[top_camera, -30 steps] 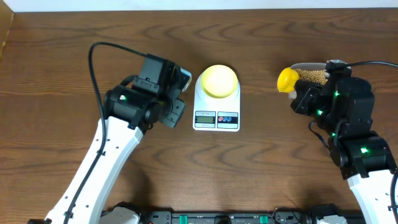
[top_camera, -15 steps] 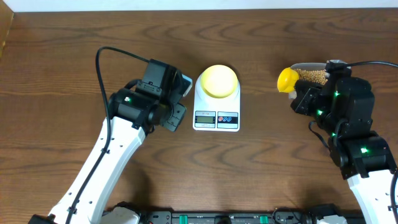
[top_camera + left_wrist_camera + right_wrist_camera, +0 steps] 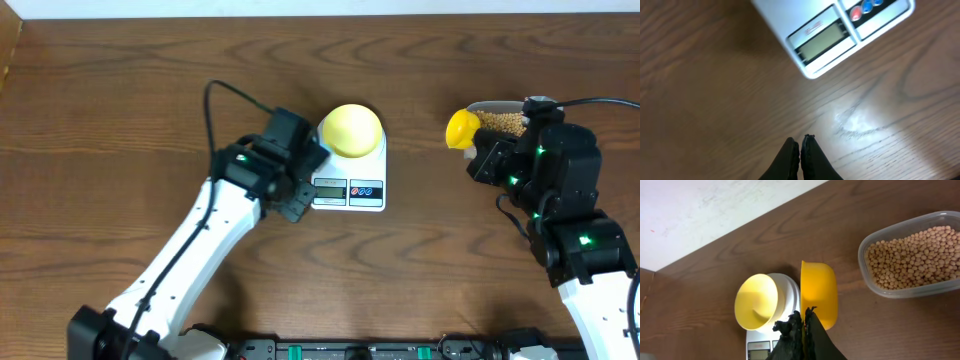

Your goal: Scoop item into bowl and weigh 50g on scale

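The white scale [image 3: 348,190] stands at mid-table with the pale-yellow bowl [image 3: 351,129] on its platform. No beans show in the bowl [image 3: 757,302]. My left gripper [image 3: 298,205] is shut and empty, just off the scale's front left corner. In the left wrist view its fingertips [image 3: 801,140] hang over bare wood short of the scale's display [image 3: 830,35]. My right gripper [image 3: 478,150] is shut on the handle of the bright yellow scoop [image 3: 462,127], between the scale and the clear tub [image 3: 480,106]. The tub holds the tan beans [image 3: 912,257].
The tub [image 3: 866,275] sits at the far right near the table's back edge. A pale wall or floor strip [image 3: 715,210] lies beyond that edge. Bare wood spreads left of the scale and along the table's front.
My left arm has swung right and forward, bringing its shut gripper from left of the scale to the scale's front left corner. The right arm and scoop have not moved.
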You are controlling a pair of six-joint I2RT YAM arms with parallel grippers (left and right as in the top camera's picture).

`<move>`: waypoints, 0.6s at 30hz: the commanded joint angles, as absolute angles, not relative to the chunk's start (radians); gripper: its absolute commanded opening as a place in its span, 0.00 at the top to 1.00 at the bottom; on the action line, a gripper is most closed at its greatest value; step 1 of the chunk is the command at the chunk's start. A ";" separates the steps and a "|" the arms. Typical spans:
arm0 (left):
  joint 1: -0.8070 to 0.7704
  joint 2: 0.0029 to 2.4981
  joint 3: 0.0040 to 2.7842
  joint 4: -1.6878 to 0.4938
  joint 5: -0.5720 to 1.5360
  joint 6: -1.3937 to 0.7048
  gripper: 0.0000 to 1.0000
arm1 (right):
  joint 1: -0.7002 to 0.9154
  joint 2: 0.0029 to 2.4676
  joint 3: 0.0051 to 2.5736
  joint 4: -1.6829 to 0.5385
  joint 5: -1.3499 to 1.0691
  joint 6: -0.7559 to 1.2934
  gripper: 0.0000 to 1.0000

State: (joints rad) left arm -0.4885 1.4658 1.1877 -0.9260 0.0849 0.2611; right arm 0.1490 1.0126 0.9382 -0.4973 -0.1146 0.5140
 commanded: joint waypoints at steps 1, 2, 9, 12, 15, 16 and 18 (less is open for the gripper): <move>-0.516 1.501 1.185 -0.908 0.097 0.280 0.92 | 0.145 1.017 0.961 -0.500 -0.104 0.499 0.99; -0.521 1.515 1.185 -0.901 0.097 0.280 0.92 | 0.145 1.017 0.961 -0.501 -0.103 0.499 0.99; -0.538 1.595 1.185 -0.871 0.097 0.281 0.92 | 0.145 1.017 0.961 -0.502 -0.103 0.499 0.99; -0.547 1.607 1.185 -0.855 0.097 0.289 0.92 | 0.145 1.018 0.961 -0.502 -0.103 0.499 0.99; -0.560 1.608 1.185 -0.837 0.097 0.307 0.92 | 0.145 1.018 0.961 -0.502 -0.103 0.499 0.99; -0.564 1.608 1.185 -0.827 0.097 0.308 0.92 | 0.145 1.018 0.961 -0.502 -0.103 0.499 0.99; -0.572 1.609 1.185 -0.808 0.097 0.310 0.92 | 0.145 1.018 0.961 -0.502 -0.103 0.499 0.99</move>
